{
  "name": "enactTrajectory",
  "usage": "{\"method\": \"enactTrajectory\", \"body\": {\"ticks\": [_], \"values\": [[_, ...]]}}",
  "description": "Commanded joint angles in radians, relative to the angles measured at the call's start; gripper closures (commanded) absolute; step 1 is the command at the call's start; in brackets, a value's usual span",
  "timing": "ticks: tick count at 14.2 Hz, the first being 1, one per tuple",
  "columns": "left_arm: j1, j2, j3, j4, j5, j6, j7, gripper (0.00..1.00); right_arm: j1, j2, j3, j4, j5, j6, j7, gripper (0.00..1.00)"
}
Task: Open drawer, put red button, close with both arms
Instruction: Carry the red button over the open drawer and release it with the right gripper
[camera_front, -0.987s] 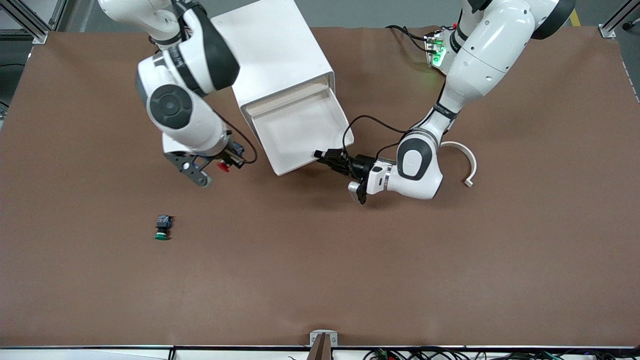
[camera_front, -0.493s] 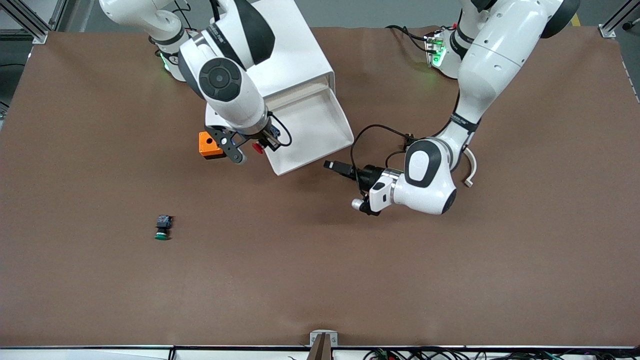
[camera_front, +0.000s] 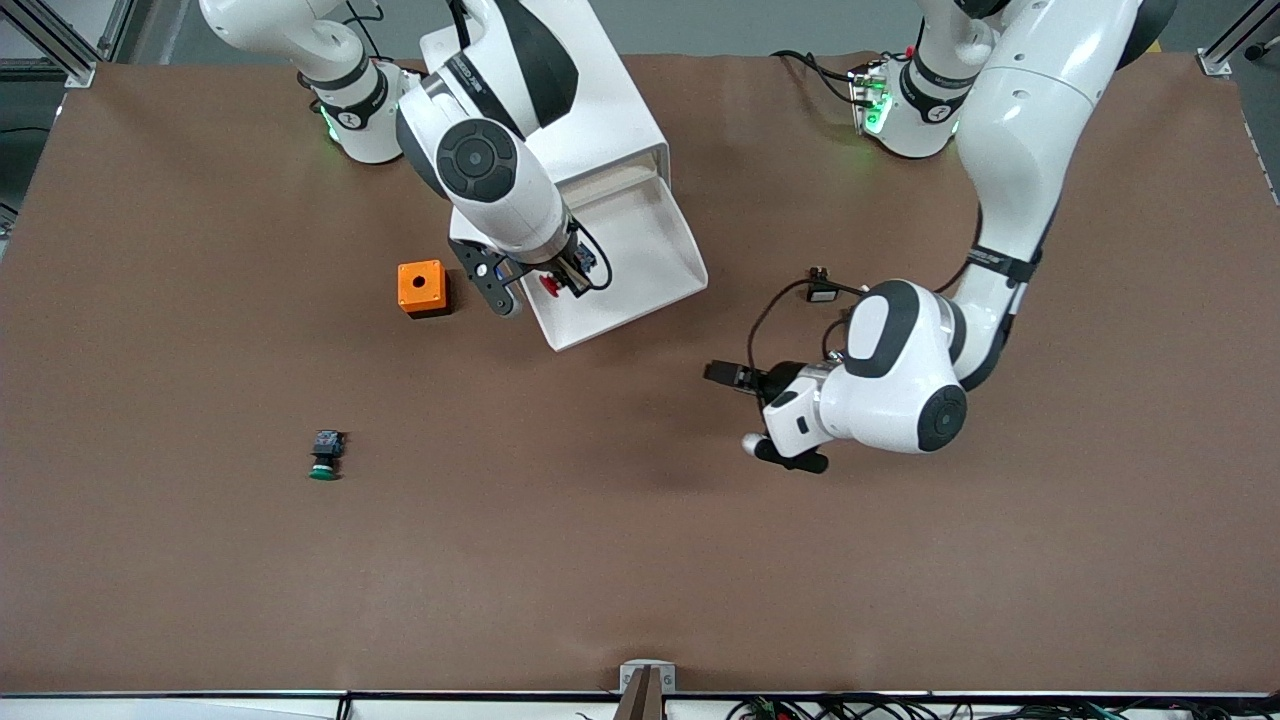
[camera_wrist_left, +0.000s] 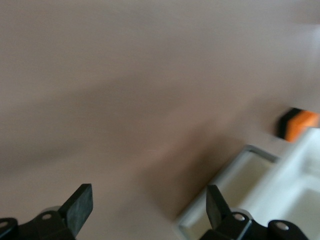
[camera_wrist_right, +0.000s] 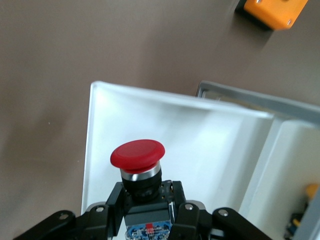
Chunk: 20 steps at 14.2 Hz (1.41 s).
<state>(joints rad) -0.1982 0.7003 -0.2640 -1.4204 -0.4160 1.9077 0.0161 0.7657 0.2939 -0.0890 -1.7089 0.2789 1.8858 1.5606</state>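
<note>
The red button, with its round red cap and dark body, sits between the fingers of my right gripper, which is shut on it. In the front view this gripper holds the red button over the pulled-out white drawer, close to its corner beside the orange box. My left gripper is open and empty over bare table, off the drawer's front toward the left arm's end. In the left wrist view, the left gripper has wide-apart fingers, with a corner of the drawer beside them.
An orange box with a hole stands beside the drawer toward the right arm's end. A green-capped button lies nearer the front camera at that end. The white cabinet holding the drawer stands between the arm bases.
My right arm carried the red button from beside the drawer to over its tray, uncovering the orange box. My left gripper opened, left the drawer front and drew back.
</note>
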Motion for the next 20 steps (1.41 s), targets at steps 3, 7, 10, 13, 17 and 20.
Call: {"method": "enactTrajectory", "body": {"ticks": [3,7,10,13,17,20], "values": [[0.003,-0.045,-0.001,0.026,0.264,-0.021,-0.016,0.0,0.04,0.028,-0.011,-0.038,0.054,0.068,0.047,0.85],[0.007,-0.042,0.02,0.038,0.422,-0.018,-0.017,0.0,0.057,0.048,-0.011,-0.034,0.057,0.084,0.076,0.84],[0.005,-0.045,0.049,0.038,0.421,-0.003,-0.112,0.0,0.06,0.063,-0.011,-0.035,0.057,0.104,0.076,0.84],[0.005,-0.047,0.061,0.043,0.422,0.002,-0.28,0.0,0.064,0.086,-0.012,-0.032,0.057,0.11,0.076,0.83],[0.003,-0.047,0.068,0.052,0.421,0.002,-0.444,0.0,0.078,0.108,-0.012,-0.029,0.056,0.13,0.076,0.78],[-0.015,-0.045,0.066,0.051,0.421,0.002,-0.559,0.0,0.07,0.106,-0.012,-0.023,0.054,0.119,0.075,0.22]]}}
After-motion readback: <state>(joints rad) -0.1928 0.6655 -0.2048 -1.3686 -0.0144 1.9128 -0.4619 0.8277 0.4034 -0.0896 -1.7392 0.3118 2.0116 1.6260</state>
